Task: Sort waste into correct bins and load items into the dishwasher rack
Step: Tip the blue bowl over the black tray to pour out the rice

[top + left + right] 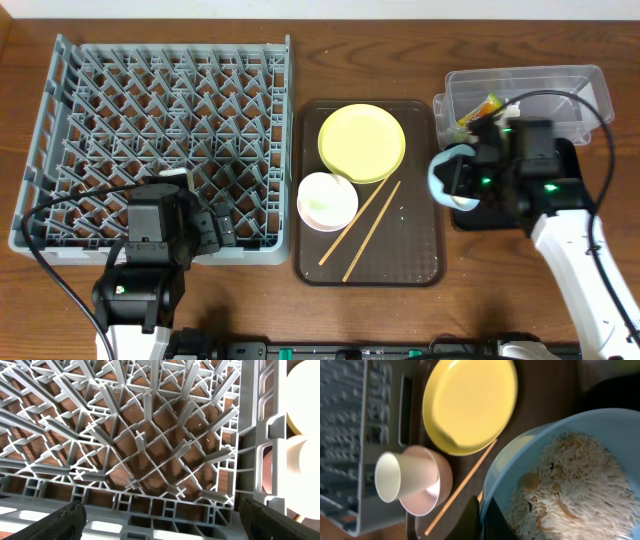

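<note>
My right gripper [466, 186] [482, 521] is shut on the rim of the light blue bowl [440, 175] [555, 450]. It holds the bowl tilted over the left end of the black tray [572, 158]. Beige crumbs [575, 490] fill the bowl. The snack wrapper [480, 108] lies in the clear tub [560, 85]. The yellow-green plate [362, 142] [470, 405], the pink bowl [340, 212] [440, 497] with the white cup [322, 195] [400, 476] in it, and two chopsticks [366, 224] [465, 485] sit on the brown tray. My left gripper [218, 230] [162, 521] is open over the grey rack [150, 120] [150, 450], near its front right corner. A white tissue shows in the clear tub.
The dark brown serving tray [420, 250] lies between the rack and the bins. The right arm and its cable cover most of the black tray. The rack [350, 435] also shows at the left of the right wrist view.
</note>
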Controlling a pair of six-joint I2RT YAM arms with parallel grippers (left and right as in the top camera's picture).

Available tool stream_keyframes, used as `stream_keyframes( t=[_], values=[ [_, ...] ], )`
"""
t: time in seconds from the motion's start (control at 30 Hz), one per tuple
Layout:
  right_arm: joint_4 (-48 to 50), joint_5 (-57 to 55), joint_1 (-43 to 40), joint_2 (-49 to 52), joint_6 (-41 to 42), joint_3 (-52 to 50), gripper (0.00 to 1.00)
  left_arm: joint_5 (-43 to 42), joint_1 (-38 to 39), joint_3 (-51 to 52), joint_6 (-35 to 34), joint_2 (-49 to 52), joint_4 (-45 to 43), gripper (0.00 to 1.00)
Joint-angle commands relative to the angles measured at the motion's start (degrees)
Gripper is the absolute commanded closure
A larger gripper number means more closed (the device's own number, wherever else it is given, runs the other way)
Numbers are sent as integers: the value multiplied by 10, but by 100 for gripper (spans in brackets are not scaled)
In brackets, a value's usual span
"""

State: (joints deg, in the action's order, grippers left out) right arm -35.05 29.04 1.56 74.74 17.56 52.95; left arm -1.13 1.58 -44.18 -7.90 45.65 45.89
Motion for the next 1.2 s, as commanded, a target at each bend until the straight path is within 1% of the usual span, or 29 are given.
stream_keyframes(
  t=[0.0,0.23,0.5,0.7,0.93,1.1,1.17],
  values=[
    [-2,96,-62,10,-34,7,99,1,-3,-12,-5,0,0,1],
    [-5,197,-172,72,-76,6,99,1,-3,-12,-5,0,0,1],
    [16,303,-252,174,-121,6,99,1,-3,-12,-5,0,0,1],
    [67,422,-303,241,-121,6,99,1,-3,-12,-5,0,0,1],
    [78,489,-363,311,-121,6,99,1,-3,-12,-5,0,0,1],
    [110,603,-403,351,-121,6,99,1,-3,-12,-5,0,1,1],
    [111,603,-417,361,-103,6,99,1,-3,-12,-5,0,2,1]
  ],
)
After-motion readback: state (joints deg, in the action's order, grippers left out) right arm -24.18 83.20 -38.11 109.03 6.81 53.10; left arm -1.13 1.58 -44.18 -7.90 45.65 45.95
